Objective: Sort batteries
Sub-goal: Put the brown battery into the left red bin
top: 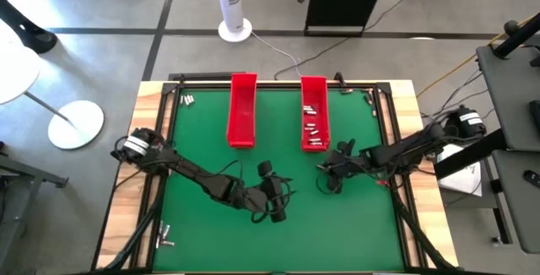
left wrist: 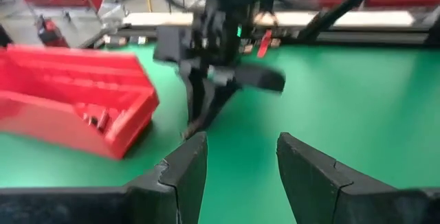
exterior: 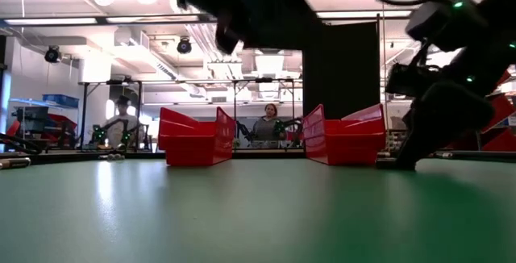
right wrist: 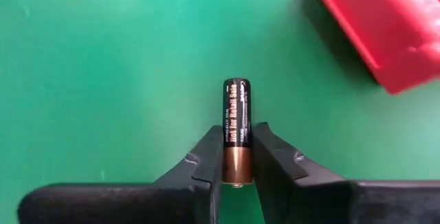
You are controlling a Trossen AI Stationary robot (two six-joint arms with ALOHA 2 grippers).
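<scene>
Battery (right wrist: 235, 131) — black and copper, pinched between the nearly closed fingers of the right gripper (right wrist: 236, 159) just above the mat (right wrist: 103, 80) beside the right tray (top: 314, 115) — looks mid-pickup, so the next move is probably a lift and a carry over that tray, while the left gripper (left wrist: 237, 162) waits half-open, empty.

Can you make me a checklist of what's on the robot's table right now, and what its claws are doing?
Surface: green table mat in a wooden frame.
Job's things: one black-and-copper battery in the right claw; several batteries in the right red tray; the left red tray looks empty; loose batteries at the far-left corner and the near-left corner.
Clutter: nothing seen.
Claws: right claw shut on the battery, beside the right red tray; left claw open, holding nothing.
Cables: a white cable on the floor.
Surroundings: white tower fan; a person beyond the table.
</scene>
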